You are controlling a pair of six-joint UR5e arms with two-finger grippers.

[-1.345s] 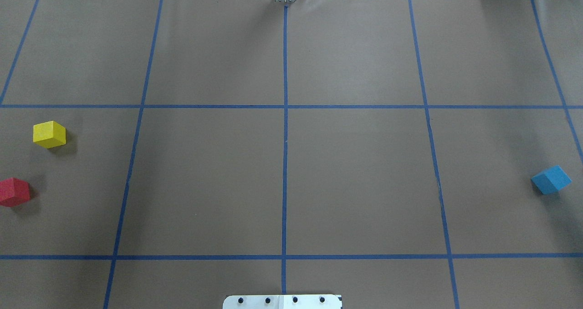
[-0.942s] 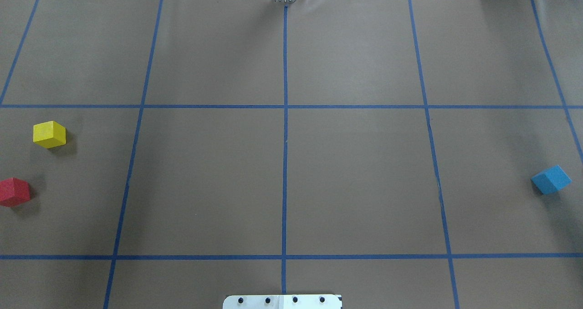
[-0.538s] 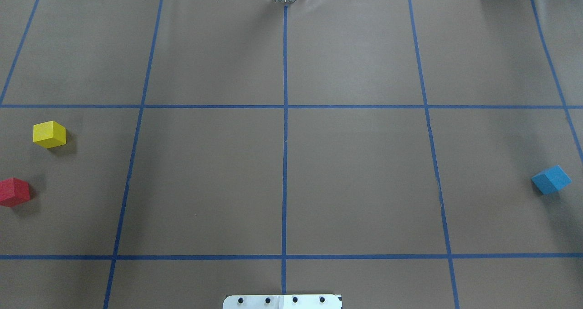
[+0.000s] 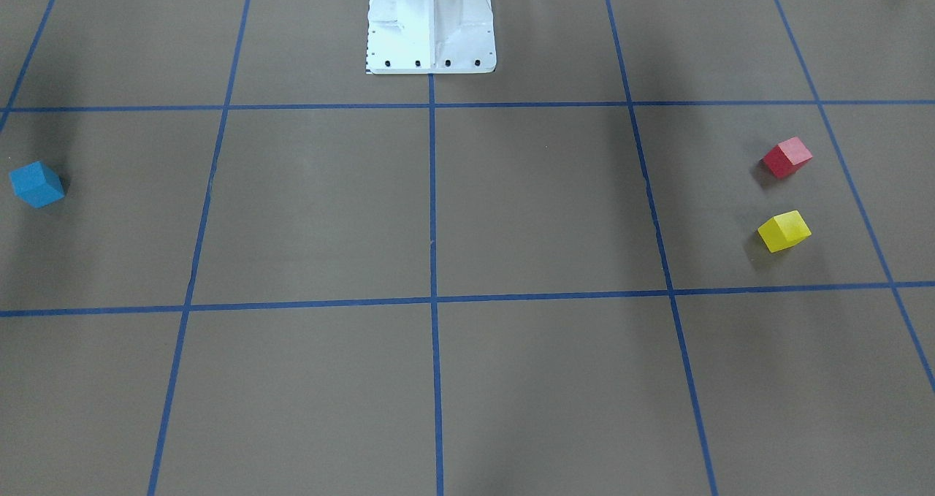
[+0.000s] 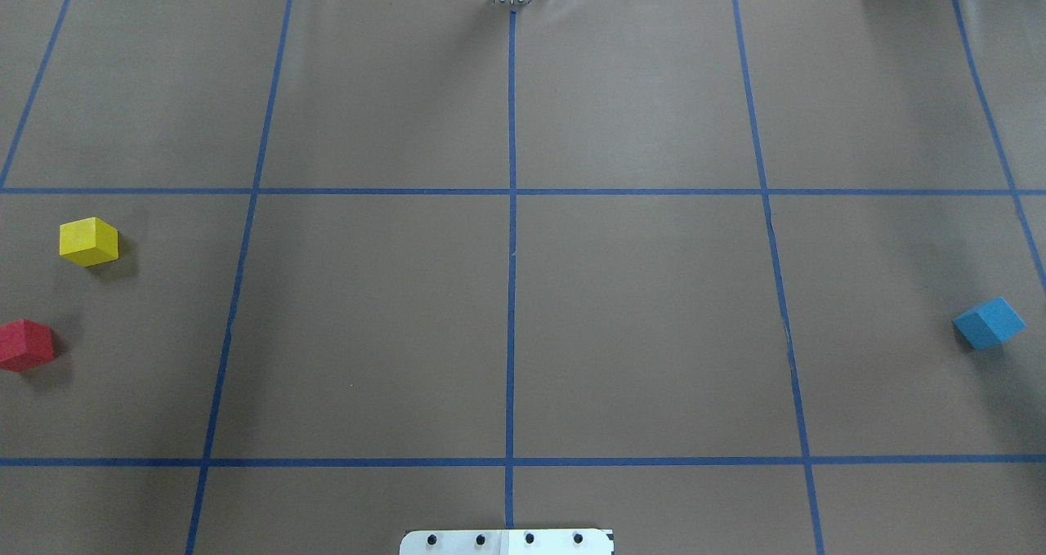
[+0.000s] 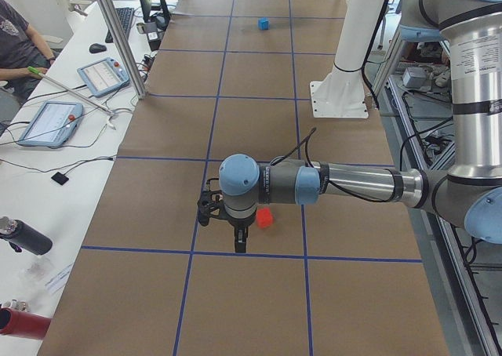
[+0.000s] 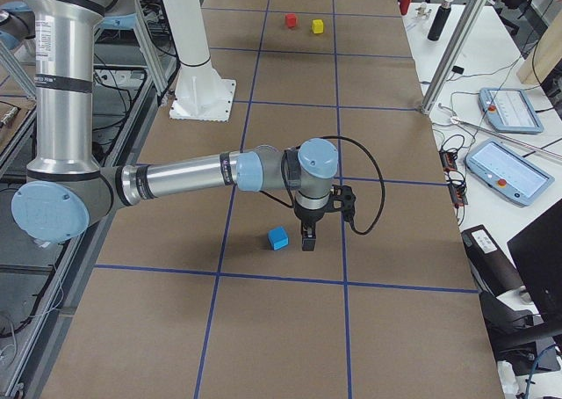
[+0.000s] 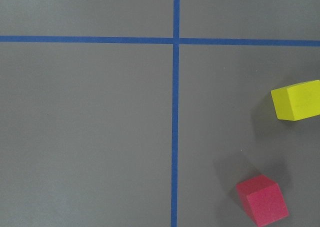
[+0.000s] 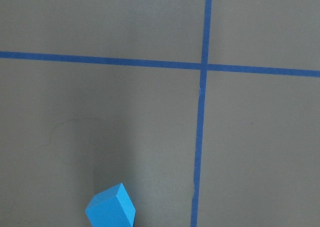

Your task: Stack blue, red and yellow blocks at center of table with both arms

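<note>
The yellow block (image 5: 88, 241) and the red block (image 5: 26, 345) lie apart at the table's far left; both show in the left wrist view (image 8: 296, 100) (image 8: 262, 199). The blue block (image 5: 989, 323) lies at the far right and shows in the right wrist view (image 9: 111, 208). My left gripper (image 6: 239, 242) hangs well above the table near the red block (image 6: 265, 219). My right gripper (image 7: 307, 241) hangs well above the table near the blue block (image 7: 277, 237). Both grippers show only in the side views, so I cannot tell if they are open or shut.
Brown paper with a blue tape grid (image 5: 511, 293) covers the table. The white robot base (image 4: 429, 21) stands at the near middle edge. A side bench with tablets (image 6: 47, 123), a metal pole (image 6: 118, 42) and a seated person (image 6: 20, 42) runs along the operators' side.
</note>
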